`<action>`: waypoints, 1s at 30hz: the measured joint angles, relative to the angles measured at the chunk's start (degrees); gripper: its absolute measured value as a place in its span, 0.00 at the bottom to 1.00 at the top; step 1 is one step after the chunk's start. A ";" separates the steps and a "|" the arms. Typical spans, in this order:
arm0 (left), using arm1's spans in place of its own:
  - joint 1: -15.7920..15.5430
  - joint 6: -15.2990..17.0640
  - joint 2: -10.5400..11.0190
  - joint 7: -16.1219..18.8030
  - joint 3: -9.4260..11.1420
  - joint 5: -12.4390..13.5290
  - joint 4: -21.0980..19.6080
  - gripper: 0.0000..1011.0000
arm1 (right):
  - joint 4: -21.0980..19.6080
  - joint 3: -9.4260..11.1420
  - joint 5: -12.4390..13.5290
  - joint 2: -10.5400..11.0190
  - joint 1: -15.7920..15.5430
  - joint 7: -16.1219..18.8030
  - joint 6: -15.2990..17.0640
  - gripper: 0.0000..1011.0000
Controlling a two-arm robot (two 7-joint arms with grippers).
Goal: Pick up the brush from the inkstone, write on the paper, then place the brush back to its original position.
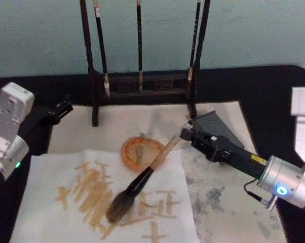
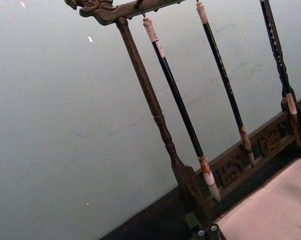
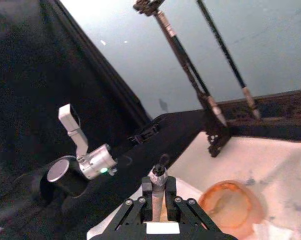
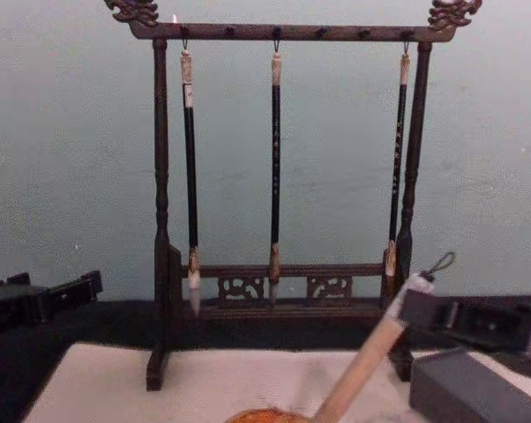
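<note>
Left gripper (image 1: 61, 109) parked at far left, just off the paper (image 1: 46, 174). The paper bears tan brush strokes, with a 十-like character legible. The brush (image 1: 142, 179) slants across it, bristles down at the sheet, handle rising rightward past an orange dish (image 1: 137, 152). Right gripper (image 1: 185, 134) is clamped on the handle's top end. The inkstone (image 1: 217, 125) sits just behind that gripper. The yellow label (image 1: 257, 160) on the right arm is unreadable.

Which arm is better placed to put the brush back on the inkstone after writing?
Right. The right gripper is shut on the brush, bristles over the paper, with the inkstone just beside it. The left gripper sits far off to the left.
</note>
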 joint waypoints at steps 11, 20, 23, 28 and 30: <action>0.00 0.00 0.00 0.00 0.00 0.00 0.00 0.99 | -1.13 3.22 1.79 1.60 -2.20 -0.40 -1.29 0.15; 0.00 0.00 0.00 0.00 0.00 0.00 0.00 0.99 | -0.97 5.41 5.40 0.68 -2.64 1.03 -2.07 0.15; 0.00 0.00 0.00 0.00 0.00 0.00 0.00 0.99 | 0.30 5.98 7.06 -0.80 -1.85 1.13 -2.47 0.15; 0.00 0.00 0.00 0.00 0.00 0.00 0.00 0.99 | 2.46 6.60 8.96 -2.66 -0.53 0.65 -2.83 0.15; 0.00 0.00 0.00 0.00 0.00 0.00 0.00 0.99 | 3.76 6.77 9.99 -3.53 0.26 0.37 -2.79 0.15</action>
